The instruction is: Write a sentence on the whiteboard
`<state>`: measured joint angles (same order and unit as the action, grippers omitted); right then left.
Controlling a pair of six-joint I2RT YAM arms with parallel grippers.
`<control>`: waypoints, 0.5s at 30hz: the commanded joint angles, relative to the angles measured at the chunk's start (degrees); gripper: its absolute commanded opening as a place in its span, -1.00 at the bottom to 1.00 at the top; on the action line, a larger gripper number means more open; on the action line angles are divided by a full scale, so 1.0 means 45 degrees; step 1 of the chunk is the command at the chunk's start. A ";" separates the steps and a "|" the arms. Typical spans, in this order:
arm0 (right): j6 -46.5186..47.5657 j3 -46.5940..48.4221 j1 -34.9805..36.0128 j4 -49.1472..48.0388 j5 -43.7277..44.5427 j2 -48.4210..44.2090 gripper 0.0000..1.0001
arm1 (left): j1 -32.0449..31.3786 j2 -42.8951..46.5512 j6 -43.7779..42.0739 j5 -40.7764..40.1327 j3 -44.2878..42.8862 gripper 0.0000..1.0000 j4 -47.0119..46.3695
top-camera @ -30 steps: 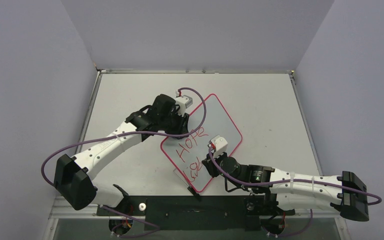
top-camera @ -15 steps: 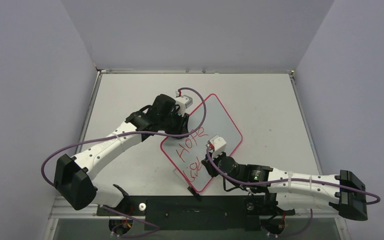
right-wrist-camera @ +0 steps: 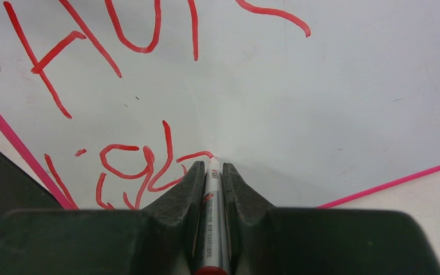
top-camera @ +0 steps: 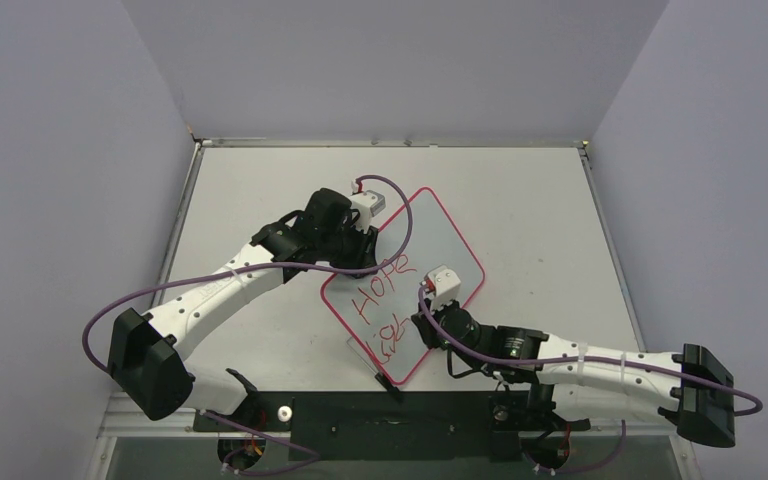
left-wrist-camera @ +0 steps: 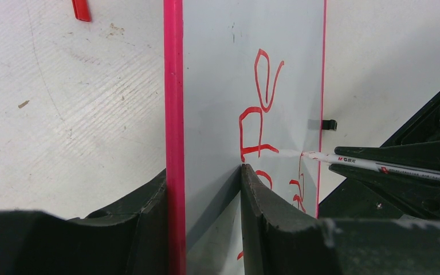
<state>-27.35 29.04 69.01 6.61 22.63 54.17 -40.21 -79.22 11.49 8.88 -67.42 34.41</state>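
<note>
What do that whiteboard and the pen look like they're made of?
The whiteboard: probably a glossy coated sheet, since it faintly mirrors the tip of the marker; its pink rim looks plastic. The marker: smooth white plastic barrel, apparently, with printed lettering.

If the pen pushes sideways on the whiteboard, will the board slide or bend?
The whiteboard looks thin but flat and stiff, so bending seems unlikely. Its glossy body on the smooth table may slide easily; the left gripper, fingers astride the pink rim, probably stops that.
</note>
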 commanded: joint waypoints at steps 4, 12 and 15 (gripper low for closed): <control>-0.0745 -0.0446 0.0019 0.0602 -0.0540 -0.0281 -1.00 | -0.0179 -0.0523 -0.2121 -0.2837 0.0389 -1.00 0.1464; -0.0969 -0.0040 0.0053 0.1409 -0.0603 -0.1004 -1.00 | -0.0186 -0.0534 -0.2120 -0.2852 0.0370 -1.00 0.1462; -0.0815 0.0395 0.0054 0.1606 -0.0417 -0.1135 -1.00 | -0.0172 -0.0529 -0.2113 -0.2856 0.0372 -1.00 0.1464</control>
<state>-30.87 27.49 69.04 12.25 20.08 50.65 -40.36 -79.22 11.60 8.62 -67.44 34.39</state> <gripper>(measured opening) 0.099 0.330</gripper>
